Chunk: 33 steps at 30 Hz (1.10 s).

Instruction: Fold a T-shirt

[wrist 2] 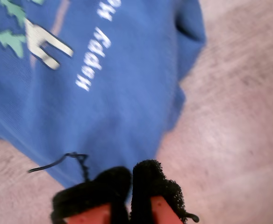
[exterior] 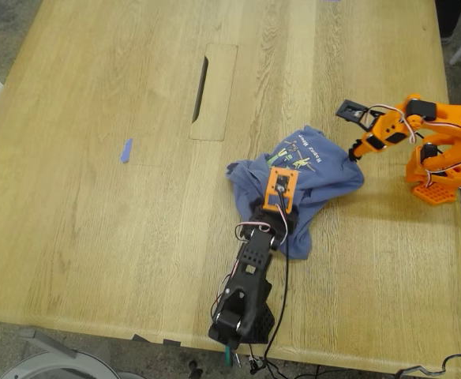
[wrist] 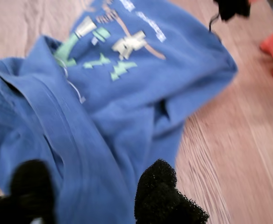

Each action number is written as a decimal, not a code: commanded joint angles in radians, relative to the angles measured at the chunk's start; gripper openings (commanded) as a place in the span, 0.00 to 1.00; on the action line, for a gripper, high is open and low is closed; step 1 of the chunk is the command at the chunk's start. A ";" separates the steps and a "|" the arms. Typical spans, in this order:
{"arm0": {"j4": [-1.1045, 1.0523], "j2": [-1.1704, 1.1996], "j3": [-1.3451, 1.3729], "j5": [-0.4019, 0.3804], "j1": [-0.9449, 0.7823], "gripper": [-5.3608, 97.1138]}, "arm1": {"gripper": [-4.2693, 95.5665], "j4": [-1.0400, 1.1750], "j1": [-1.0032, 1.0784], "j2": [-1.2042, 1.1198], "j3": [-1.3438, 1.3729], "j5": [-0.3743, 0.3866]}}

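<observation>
- Table (exterior: 96,237) carries a small blue tape strip (exterior: 125,150) toward the exterior view's left, well apart from everything else, and a cable slot (exterior: 202,87) near the middle.
- The T-shirt (exterior: 309,170) lies crumpled right of centre in the exterior view, print side up, running roughly from its lower left to its upper right.
- My first gripper (wrist: 96,193), on the black arm at the near edge, sits at the shirt's lower end; its foam pads (wrist: 162,191) stand well apart with a ridge of blue cloth between them, not pinched as far as I can tell.
- My second gripper (wrist 2: 129,186), on the orange arm (exterior: 444,150) at the exterior view's right, has its pads pressed together at the shirt's edge; I cannot tell whether cloth is caught.
- Each gripper is at an opposite end, so I judge the next move is to bring my second gripper inward over the shirt.
</observation>
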 commanded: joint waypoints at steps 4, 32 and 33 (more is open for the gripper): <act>-0.380 -0.167 0.020 0.011 -0.107 0.06 | 0.04 -0.164 -0.034 -0.149 -0.097 -0.031; -0.870 -0.844 -0.221 0.035 -0.308 0.05 | 0.04 -0.495 -0.126 -0.284 0.092 -0.009; -0.868 -0.850 -0.218 0.034 -0.330 0.05 | 0.04 -0.503 -0.127 -0.250 0.141 -0.006</act>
